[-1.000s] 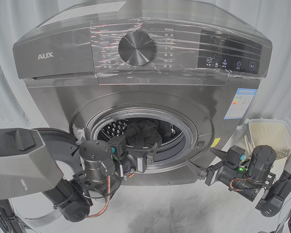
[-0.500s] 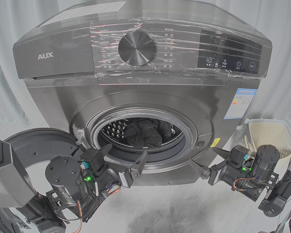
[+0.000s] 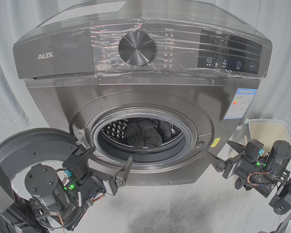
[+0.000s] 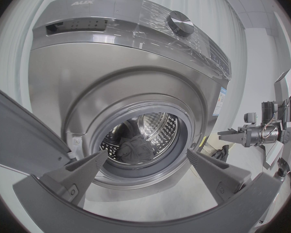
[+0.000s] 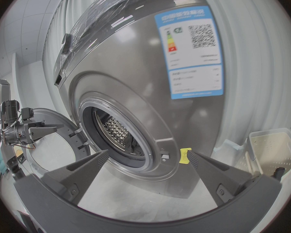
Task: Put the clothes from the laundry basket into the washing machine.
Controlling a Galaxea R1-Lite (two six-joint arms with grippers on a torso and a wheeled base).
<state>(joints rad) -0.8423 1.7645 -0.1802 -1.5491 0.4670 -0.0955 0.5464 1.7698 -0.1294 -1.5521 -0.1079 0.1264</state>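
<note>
A grey front-loading washing machine [image 3: 135,81] stands with its round door [image 3: 32,146] swung open to the left. Dark clothes [image 3: 142,135] lie bunched inside the drum, also seen in the left wrist view [image 4: 134,149]. My left gripper [image 3: 110,155] hangs open and empty just below and in front of the drum opening. At the machine's lower right corner my right gripper [image 3: 220,149] is open and empty too, pointing at the machine. Behind it the cream laundry basket [image 3: 270,131] sits on the floor. A small dark item [image 5: 279,171] shows at the basket's edge.
White curtains hang behind and beside the machine. The open door takes up the floor space to the left, close to my left arm. Bare grey floor [image 3: 171,204] lies in front of the machine between the two arms.
My left gripper has pulled back and up-left out of the drum mouth, leaving the dark clothes inside. My right gripper has shifted right and slightly up, nearer the basket.
</note>
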